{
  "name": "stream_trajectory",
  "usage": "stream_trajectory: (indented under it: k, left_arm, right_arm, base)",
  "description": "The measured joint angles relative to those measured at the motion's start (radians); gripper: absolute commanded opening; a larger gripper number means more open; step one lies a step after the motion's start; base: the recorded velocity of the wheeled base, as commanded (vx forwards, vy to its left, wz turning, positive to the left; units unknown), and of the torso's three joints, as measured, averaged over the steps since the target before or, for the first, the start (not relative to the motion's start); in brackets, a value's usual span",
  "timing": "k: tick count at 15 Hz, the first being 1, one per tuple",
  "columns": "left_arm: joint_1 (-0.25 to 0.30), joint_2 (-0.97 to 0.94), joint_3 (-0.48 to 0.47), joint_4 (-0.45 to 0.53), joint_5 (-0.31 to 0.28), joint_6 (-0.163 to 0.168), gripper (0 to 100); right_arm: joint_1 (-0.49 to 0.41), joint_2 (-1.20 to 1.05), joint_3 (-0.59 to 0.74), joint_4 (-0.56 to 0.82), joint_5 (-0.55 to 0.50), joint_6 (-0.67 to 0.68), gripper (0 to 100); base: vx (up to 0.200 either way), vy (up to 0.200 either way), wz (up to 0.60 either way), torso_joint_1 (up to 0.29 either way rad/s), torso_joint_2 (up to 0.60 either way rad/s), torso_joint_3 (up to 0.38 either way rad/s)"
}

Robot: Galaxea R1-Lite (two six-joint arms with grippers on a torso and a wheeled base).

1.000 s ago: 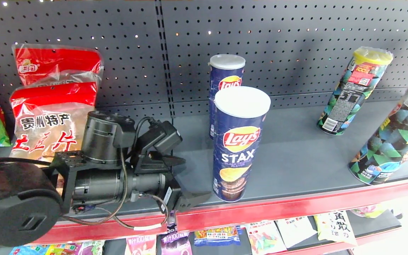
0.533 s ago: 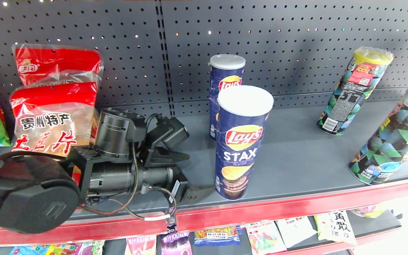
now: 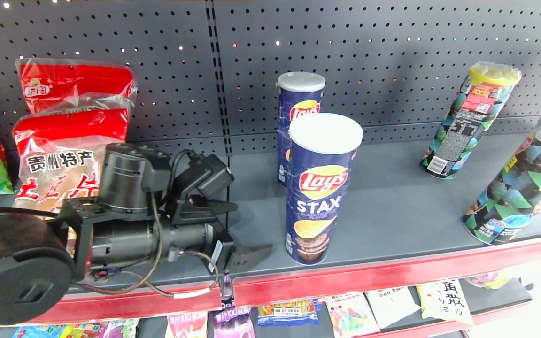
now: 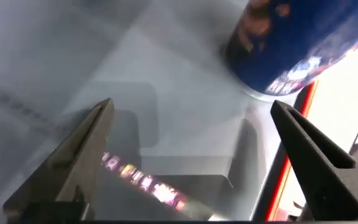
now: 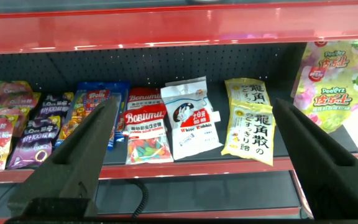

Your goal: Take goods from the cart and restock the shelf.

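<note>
The front blue chips can (image 3: 320,188) stands upright on the grey shelf (image 3: 392,211), near its red front edge, with a second blue can (image 3: 298,98) right behind it. The left claw (image 3: 244,232) is low over the shelf just beside the front can — spread wide, holding nothing. The right claw (image 5: 194,155) is also wide and empty, facing snack bags (image 5: 188,118) on a lower shelf (image 5: 197,167).

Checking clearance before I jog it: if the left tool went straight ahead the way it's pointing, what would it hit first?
Probably the front blue chip can, near its base. The open left tool points along the shelf toward it; the can sits off-centre, so one finger may touch first.
</note>
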State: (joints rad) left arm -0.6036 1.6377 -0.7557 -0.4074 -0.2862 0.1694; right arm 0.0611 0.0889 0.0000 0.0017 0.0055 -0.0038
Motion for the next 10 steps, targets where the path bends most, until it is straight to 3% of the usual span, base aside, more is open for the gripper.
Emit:
stream_trajectory:
  k: [2,5,8,9,10]
  left_arm:
    - [0.037,-0.114,0.072,0.003,0.05,0.004,100]
    - [0.104,-0.344,0.197,0.05,0.184,0.002,100]
    - [0.214,-0.588,0.293,0.166,0.29,-0.04,100]
    - [0.236,-0.648,0.314,0.207,0.359,-0.055,100]
    - [0.254,-0.712,0.331,0.25,0.465,-0.067,100]
  right_arm:
    - [0.0,0.0,0.0,0.0,0.0,0.0,100]
    - [0.0,0.0,0.0,0.0,0.0,0.0,100]
    - [0.0,0.0,0.0,0.0,0.0,0.0,100]
    - [0.0,0.0,0.0,0.0,0.0,0.0,100]
    - [0.0,0.0,0.0,0.0,0.0,0.0,100]
  base:
    - [0.0,0.0,0.0,0.0,0.0,0.0]
    - [0.0,0.0,0.0,0.0,0.0,0.0]
    - [0.0,0.0,0.0,0.0,0.0,0.0]
    - [0.0,0.0,0.0,0.0,0.0,0.0]
    - [0.0,0.0,0.0,0.0,0.0,0.0]
